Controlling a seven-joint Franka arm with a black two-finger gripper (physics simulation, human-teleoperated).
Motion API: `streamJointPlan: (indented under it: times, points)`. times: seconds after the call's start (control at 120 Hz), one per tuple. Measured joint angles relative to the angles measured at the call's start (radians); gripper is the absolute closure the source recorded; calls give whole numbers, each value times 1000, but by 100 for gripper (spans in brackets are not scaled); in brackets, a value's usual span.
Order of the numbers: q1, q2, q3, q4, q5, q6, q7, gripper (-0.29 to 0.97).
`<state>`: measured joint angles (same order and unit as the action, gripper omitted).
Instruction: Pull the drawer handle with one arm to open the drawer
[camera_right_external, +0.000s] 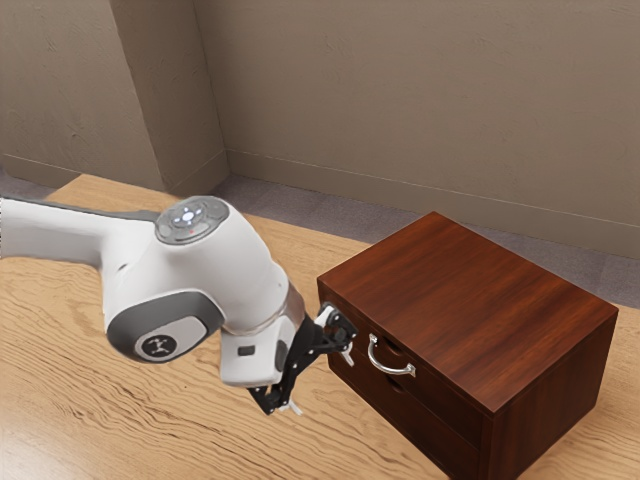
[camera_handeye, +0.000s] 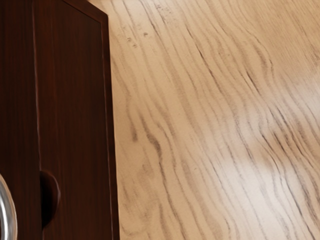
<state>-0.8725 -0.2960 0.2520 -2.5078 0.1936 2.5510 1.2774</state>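
A dark brown wooden cabinet (camera_right_external: 470, 310) stands on the table, its upper drawer (camera_right_external: 405, 385) carrying a curved silver handle (camera_right_external: 388, 360). The drawer front sits flush with the cabinet. My black gripper (camera_right_external: 318, 378) hangs just off the cabinet's front corner, toward the exterior view's left of the handle, with its fingers spread open and nothing between them. One fingertip (camera_right_external: 344, 349) is close to the handle's near end without enclosing it. In the wrist view, a sliver of the handle (camera_handeye: 4, 212) and the drawer front (camera_handeye: 60, 125) lie beside the hand.
The light wood table (camera_right_external: 90, 400) stretches around the cabinet, also seen as the table (camera_handeye: 215, 130) in the wrist view. A second drawer (camera_right_external: 400, 415) lies below the upper one. Beige walls and a grey floor lie behind.
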Motion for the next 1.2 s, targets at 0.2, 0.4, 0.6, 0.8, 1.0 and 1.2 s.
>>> streamJointPlan:
  times: [0.2,0.4,0.6,0.8,1.0,1.2]
  points:
    - [1,54,0,1,1,70,12,0]
    - [4,100,0,17,9,128,14,0]
    - [4,157,0,48,12,169,13,0]
    - [2,214,0,84,11,195,13,0]
    - [2,234,-1,91,10,206,10,-1]
    - [2,235,0,90,8,211,2,-1]
